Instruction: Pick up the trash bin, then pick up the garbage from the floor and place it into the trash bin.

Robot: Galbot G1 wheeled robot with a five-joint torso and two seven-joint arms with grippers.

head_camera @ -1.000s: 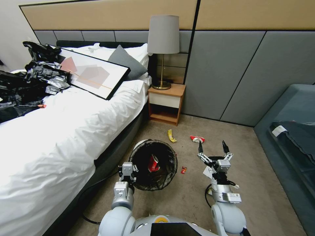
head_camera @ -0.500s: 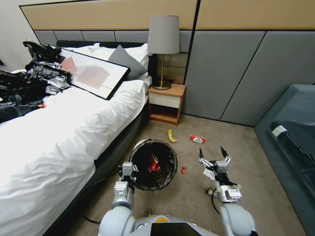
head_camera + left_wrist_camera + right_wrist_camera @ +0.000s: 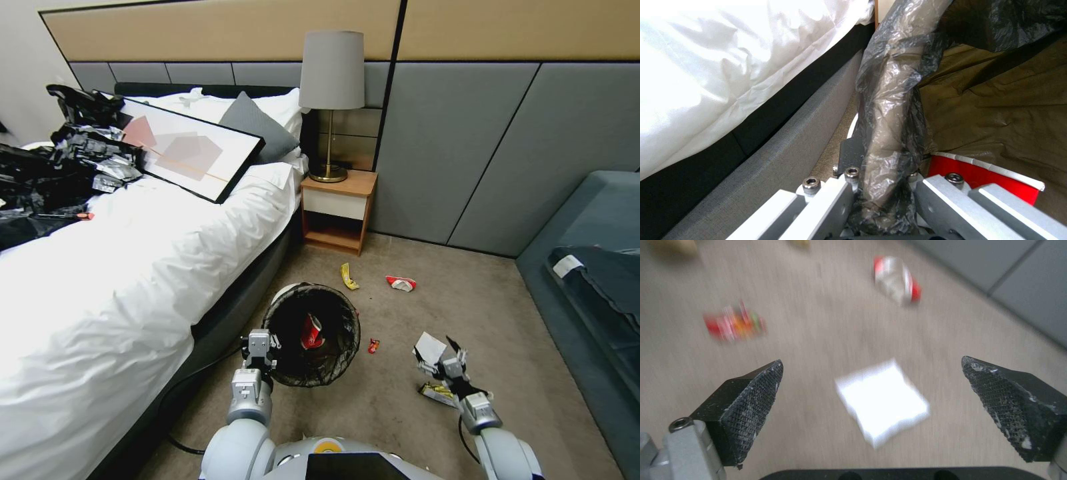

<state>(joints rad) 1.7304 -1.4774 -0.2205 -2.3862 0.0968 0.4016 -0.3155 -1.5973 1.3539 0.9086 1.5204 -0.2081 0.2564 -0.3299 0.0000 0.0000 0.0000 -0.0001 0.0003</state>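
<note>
Above the white tissue point(image 3: 882, 400), the right gripper point(image 3: 889, 406), fingers spread.

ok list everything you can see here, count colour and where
trash bin: 1, white with dark liner, floor beside bed, a red can inside
white tissue: 1, floor, right of bin
yellow peel: 1, floor near nightstand
red-and-white wrapper: 1, floor beyond tissue
small red wrapper: 1, floor beside bin
yellow snack wrapper: 1, floor under right arm
bed: 1, white, left
framed picture: 1, on bed
lamp: 1, grey, on wooden nightstand
left pincer: shut on bin rim
right pincer: open above tissue
</note>
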